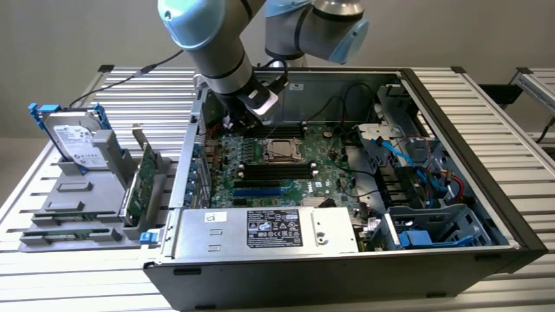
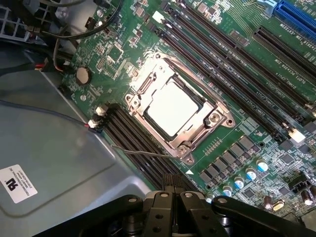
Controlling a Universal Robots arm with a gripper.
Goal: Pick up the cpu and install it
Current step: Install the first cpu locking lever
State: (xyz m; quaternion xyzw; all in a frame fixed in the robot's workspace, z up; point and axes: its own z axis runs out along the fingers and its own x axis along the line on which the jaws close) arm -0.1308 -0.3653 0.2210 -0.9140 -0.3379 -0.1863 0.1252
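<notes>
My gripper (image 1: 236, 123) is closed completely, finger against finger, and I hold nothing in it. The cpu (image 1: 282, 150) lies flat in its socket on the motherboard (image 1: 334, 160), near the middle of the board's back edge, inside the open computer case (image 1: 347, 286). The socket's metal frame (image 2: 217, 118) lies around it. I hang above the board's back corner on the exterior view's left, so the cpu is below me and toward the exterior view's right, near but not touching. It is square, so no side is longer.
</notes>
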